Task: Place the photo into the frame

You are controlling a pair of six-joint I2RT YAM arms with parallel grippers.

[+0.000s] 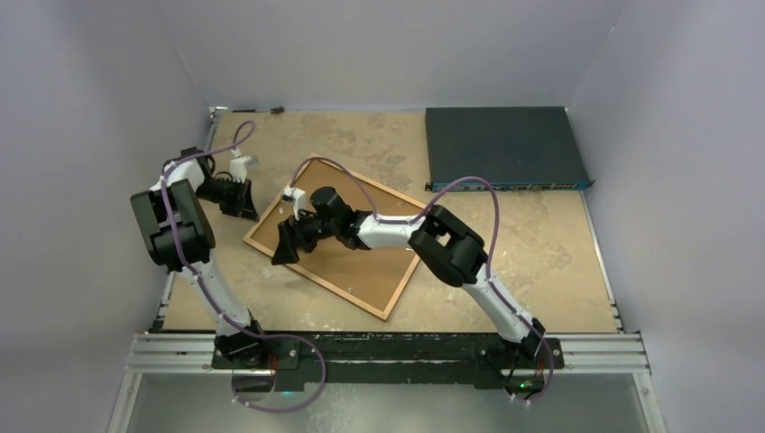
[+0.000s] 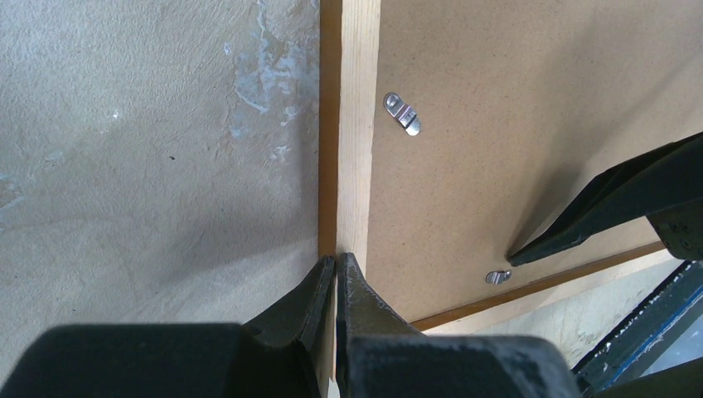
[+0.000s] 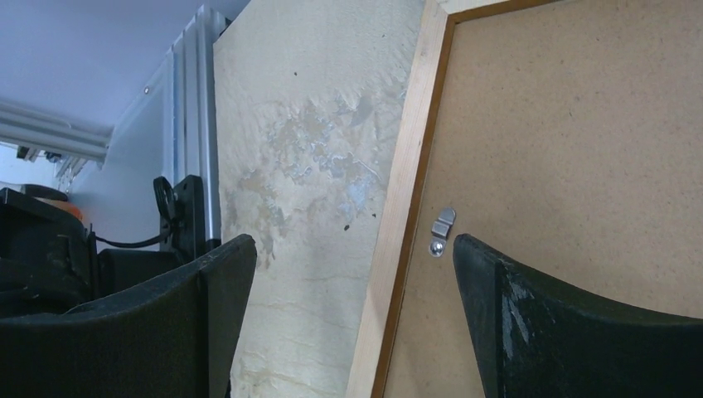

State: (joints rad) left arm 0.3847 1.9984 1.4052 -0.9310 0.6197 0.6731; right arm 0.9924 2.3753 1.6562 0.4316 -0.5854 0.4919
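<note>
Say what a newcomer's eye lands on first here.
The orange-brown frame lying back-up in the middle of the table, brown backing board in it, small metal clips along the rim. The right gripper hangs over its left edge with jaws wide open; the left gripper has jaws together at the rim. A dark blue box sits in the far right corner; no photo shows.

Walled on three sides in plain pale lavender walls (image 1: 379, 45). Floored with a worn, blotchy tan tabletop (image 1: 541, 244), bordered along the near edge by aluminium rail (image 1: 604, 352). Lit softly, evenly.
</note>
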